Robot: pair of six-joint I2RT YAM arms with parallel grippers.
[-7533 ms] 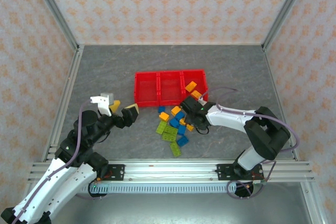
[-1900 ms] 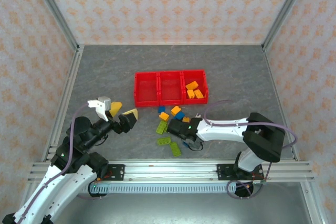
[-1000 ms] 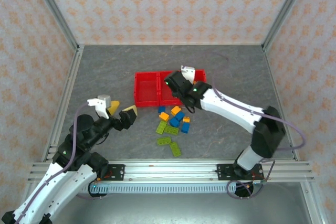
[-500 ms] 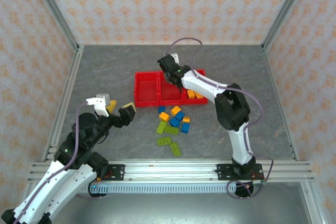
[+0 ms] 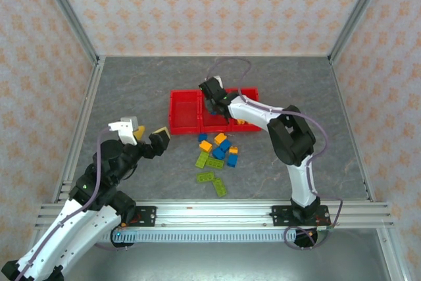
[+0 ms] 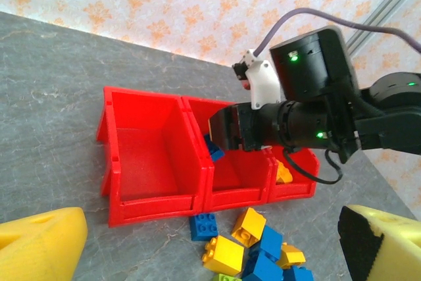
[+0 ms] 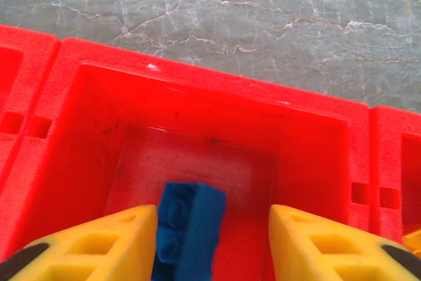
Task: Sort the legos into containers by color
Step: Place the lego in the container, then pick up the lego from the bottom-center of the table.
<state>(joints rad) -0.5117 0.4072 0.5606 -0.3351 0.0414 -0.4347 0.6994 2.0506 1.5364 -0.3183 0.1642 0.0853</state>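
Observation:
The containers [image 5: 184, 115] are three joined red bins at mid-table. My right gripper [image 5: 214, 97] hangs over the middle bin [image 7: 197, 123]. Its jaws are open, and a blue lego [image 7: 187, 228] rests against the left finger [image 7: 99, 245], with a clear gap to the right finger [image 7: 322, 241]. The left wrist view shows that blue lego [image 6: 214, 153] just under the right gripper [image 6: 227, 129], inside the middle bin. Orange legos [image 5: 242, 122] lie in the right bin. Loose legos [image 5: 217, 153] in blue, orange and green lie in front of the bins. My left gripper [image 5: 150, 137] stands open and holds nothing, left of the pile.
The left bin [image 6: 148, 156] has nothing in it. A blue brick [image 6: 205, 226] and a yellow one [image 6: 227, 255] lie closest to the bins' front wall. Patterned walls and metal rails [image 5: 82, 123] close in the table.
My right arm swung from the pile up over the middle bin with the blue lego, and its jaws have just parted. The left arm has barely moved.

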